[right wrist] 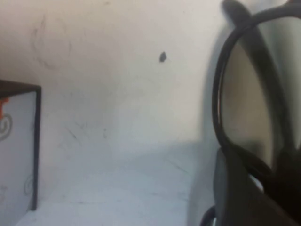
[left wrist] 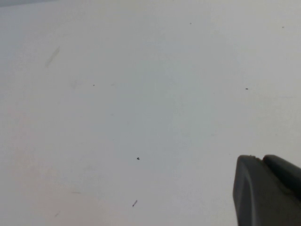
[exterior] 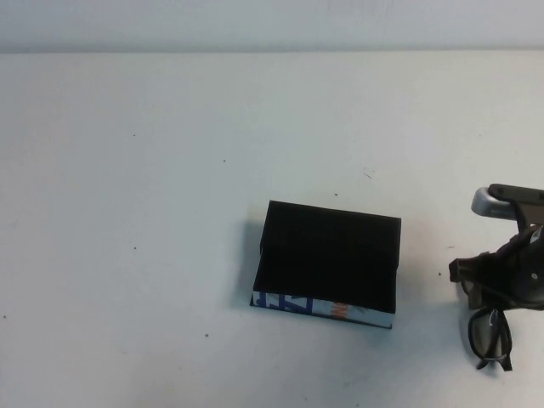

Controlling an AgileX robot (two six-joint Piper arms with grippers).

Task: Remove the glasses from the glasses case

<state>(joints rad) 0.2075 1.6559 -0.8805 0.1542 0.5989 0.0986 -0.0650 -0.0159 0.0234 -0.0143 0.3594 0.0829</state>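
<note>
The glasses case (exterior: 327,263), a black box with a white front edge printed in blue and orange, lies in the middle of the table. My right gripper (exterior: 500,293) is to its right, near the table's right edge, shut on the glasses (exterior: 491,338), which hang from it outside the case. In the right wrist view a dark lens and rim (right wrist: 247,101) fill the space just past my fingers (right wrist: 240,197), and a corner of the case (right wrist: 19,141) shows. My left gripper (left wrist: 260,159) is out of the high view; its wrist view shows it shut over bare table.
The white table (exterior: 153,212) has only small dark specks on it. A pale wall runs along its far edge (exterior: 272,47).
</note>
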